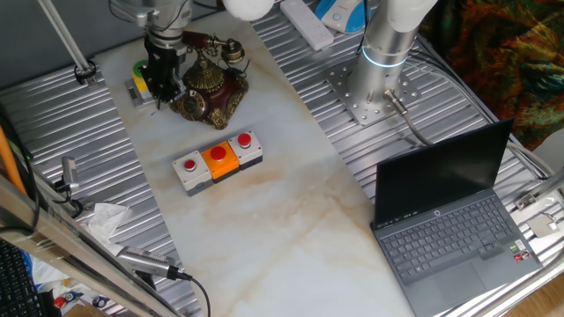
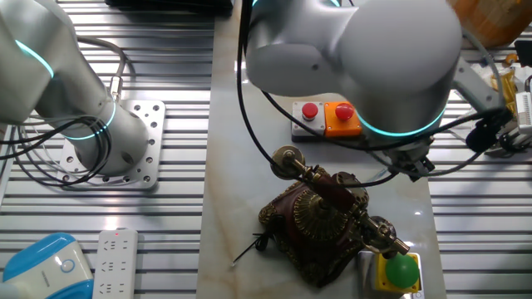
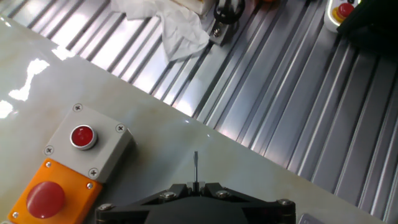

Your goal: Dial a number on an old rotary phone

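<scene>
One old rotary phone (image 1: pixel 210 88), one grey button box (image 1: pixel 217 161) with three buttons, my gripper (image 1: pixel 162 91) beside the phone, jaws pinched on a thin pin (image 3: pixel 196 168)

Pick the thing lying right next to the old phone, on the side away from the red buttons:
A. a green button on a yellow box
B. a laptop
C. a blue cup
A: the green button on a yellow box sits against the old rotary phone, opposite the grey button box.
</scene>
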Controlling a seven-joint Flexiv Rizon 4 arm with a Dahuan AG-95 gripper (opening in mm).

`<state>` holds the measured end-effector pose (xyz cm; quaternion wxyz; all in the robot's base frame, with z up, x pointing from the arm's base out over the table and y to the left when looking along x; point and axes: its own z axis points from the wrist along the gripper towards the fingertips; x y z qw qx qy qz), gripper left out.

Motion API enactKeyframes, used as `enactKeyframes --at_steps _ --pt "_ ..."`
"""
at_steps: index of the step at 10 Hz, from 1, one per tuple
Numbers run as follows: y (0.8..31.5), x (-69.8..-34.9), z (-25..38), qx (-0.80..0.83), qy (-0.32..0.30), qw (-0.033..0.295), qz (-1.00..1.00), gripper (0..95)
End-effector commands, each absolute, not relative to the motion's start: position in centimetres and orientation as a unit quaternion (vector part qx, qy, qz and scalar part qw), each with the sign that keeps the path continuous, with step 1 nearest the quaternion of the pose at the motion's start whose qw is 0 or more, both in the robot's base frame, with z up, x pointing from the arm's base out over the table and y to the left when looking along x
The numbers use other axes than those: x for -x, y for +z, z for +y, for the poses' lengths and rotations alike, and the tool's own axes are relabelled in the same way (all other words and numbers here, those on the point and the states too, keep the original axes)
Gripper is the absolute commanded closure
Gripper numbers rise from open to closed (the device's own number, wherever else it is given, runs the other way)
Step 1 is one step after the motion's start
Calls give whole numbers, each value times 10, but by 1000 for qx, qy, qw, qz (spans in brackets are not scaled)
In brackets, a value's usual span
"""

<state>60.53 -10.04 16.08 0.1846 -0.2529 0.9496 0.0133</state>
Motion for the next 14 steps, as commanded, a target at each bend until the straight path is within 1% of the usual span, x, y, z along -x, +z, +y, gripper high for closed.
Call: enactKeyframes --at_steps 1,3,9,14 --pt "160 -606 -100 247 15 194 949 950" --pt "160 -605 -102 246 15 195 949 950" --pt "157 -601 -105 234 19 215 948 950" --pt "155 -596 -105 229 19 217 949 950"
